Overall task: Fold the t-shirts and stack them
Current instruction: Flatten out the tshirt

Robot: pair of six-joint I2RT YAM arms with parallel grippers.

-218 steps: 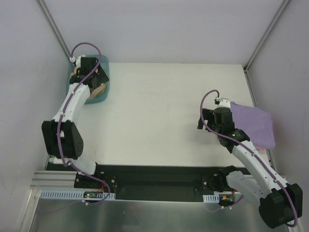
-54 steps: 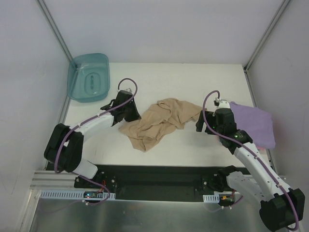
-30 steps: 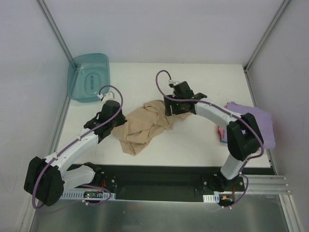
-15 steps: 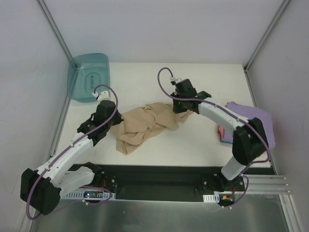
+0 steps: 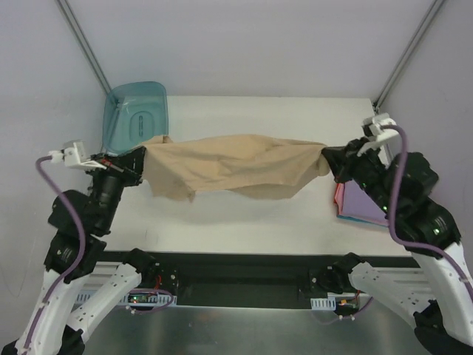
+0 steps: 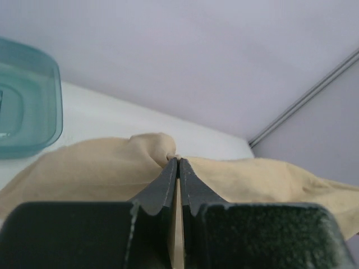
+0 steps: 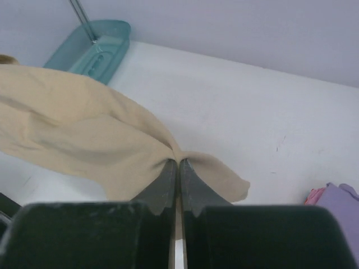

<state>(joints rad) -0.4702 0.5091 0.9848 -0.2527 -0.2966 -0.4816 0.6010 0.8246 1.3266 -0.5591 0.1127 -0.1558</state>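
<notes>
Two hands grip | left hand [image 5: 139, 163] pinches tan t-shirt [image 5: 236, 166] end beside teal tub [image 5: 133, 118] | right hand [image 5: 330, 159] pinches end far from tub | shirt spans taut above tabletop [image 5: 244, 122] | lower level, evenly tensioned

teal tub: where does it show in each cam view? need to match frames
Top external: teal tub in the upper left, at the picture's far-left corner area.
Left wrist: at the left edge, mid-height, partly cut off.
Right wrist: top left.
Shared landmark: the tan t-shirt, visible in all three views.
</notes>
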